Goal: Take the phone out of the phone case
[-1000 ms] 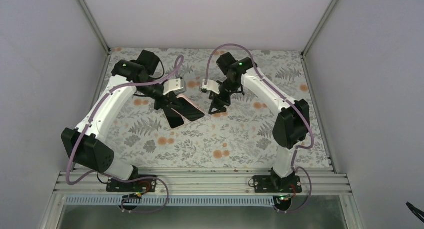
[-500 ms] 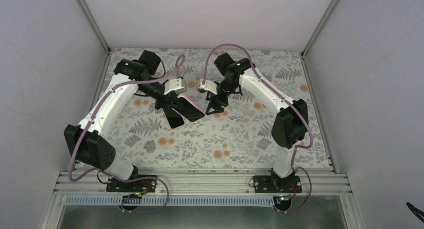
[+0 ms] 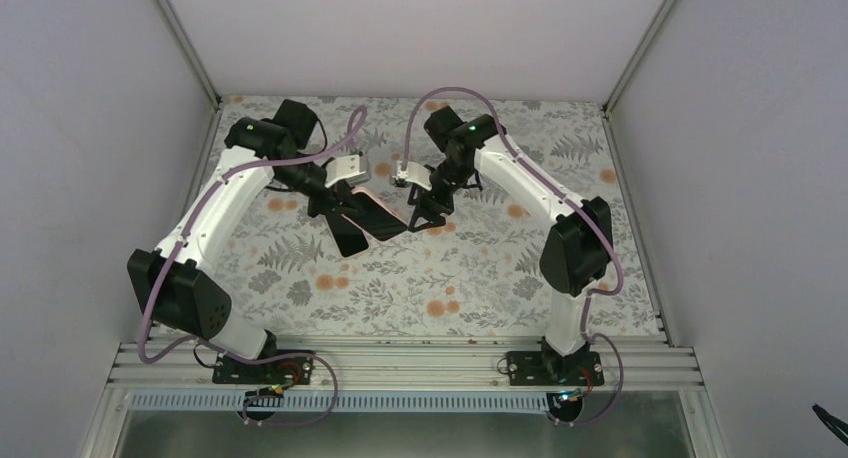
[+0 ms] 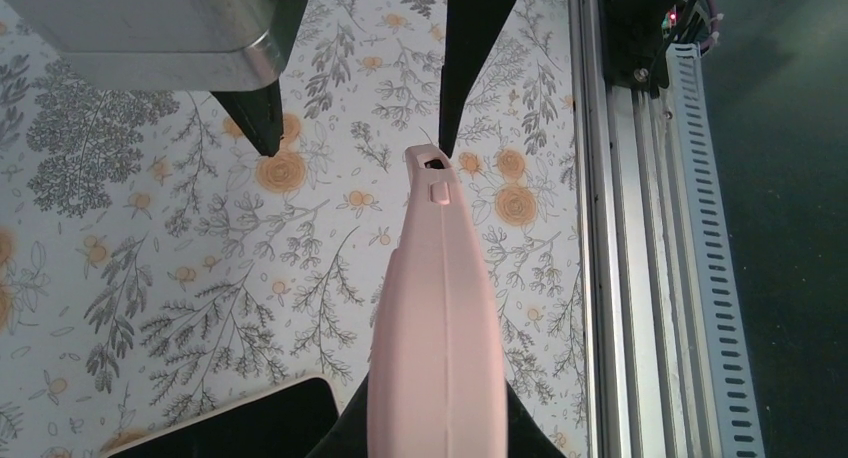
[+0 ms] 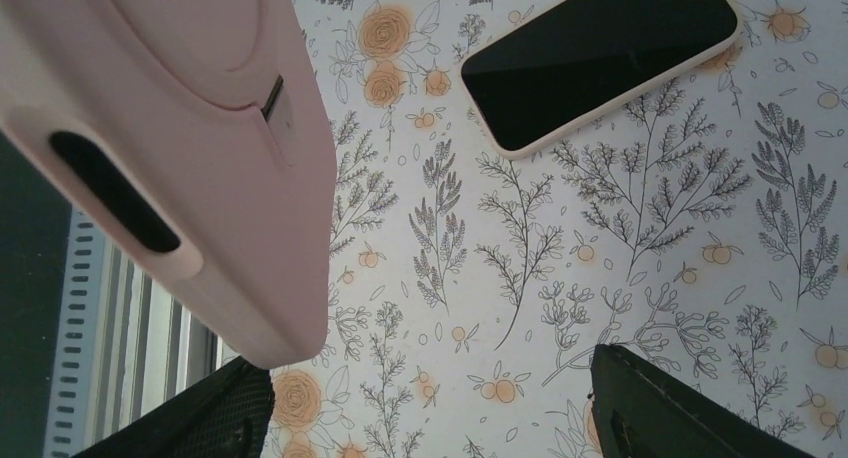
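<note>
1 alu rail (image 3: 400, 363) at near edge | floral tbl cover (image 3: 480, 278) | 2nd phone (image 5: 600, 58) flat on cover, screen up | L gripper (image 3: 333, 206) clamped on pink phone case (image 4: 437, 308), phone (image 3: 385, 216) inside, held above tbl | R gripper (image 3: 424, 216) open, empty, just beside case end | lilac-grey walls (image 3: 90, 128) around

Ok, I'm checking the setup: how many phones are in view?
2. A pink-cased phone clamped in the left pincer; a second phone lying screen-up on the table. None seems hidden.
</note>
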Robot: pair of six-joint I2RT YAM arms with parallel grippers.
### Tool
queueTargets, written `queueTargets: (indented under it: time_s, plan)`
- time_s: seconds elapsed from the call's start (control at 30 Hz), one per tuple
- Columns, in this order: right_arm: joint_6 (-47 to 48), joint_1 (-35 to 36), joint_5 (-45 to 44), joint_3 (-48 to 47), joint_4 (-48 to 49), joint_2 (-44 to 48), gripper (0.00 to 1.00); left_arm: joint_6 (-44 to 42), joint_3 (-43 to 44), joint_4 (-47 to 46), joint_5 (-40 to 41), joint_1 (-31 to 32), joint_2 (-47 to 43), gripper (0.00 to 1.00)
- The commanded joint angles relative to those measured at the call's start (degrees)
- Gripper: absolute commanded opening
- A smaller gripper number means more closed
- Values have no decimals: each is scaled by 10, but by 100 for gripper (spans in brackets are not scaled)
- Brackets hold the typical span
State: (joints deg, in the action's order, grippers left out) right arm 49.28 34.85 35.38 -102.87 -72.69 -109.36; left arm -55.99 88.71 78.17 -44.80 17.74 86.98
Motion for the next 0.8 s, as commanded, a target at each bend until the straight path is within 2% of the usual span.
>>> queueTargets:
  time_s: [0.0, 0.53, 0.77]
  plan:
    - [2, 4, 17, -16, -1, -13, 78, -14, 9, -3, -44, -2, 1, 2]
    - [-16, -1, -14, -47, 33, -28, 71, -14, 1, -4, -54, -2, -8, 2]
    - [-38, -3, -46, -60, 75, -24, 72, -23, -6, -4, -71, 0, -17, 2]
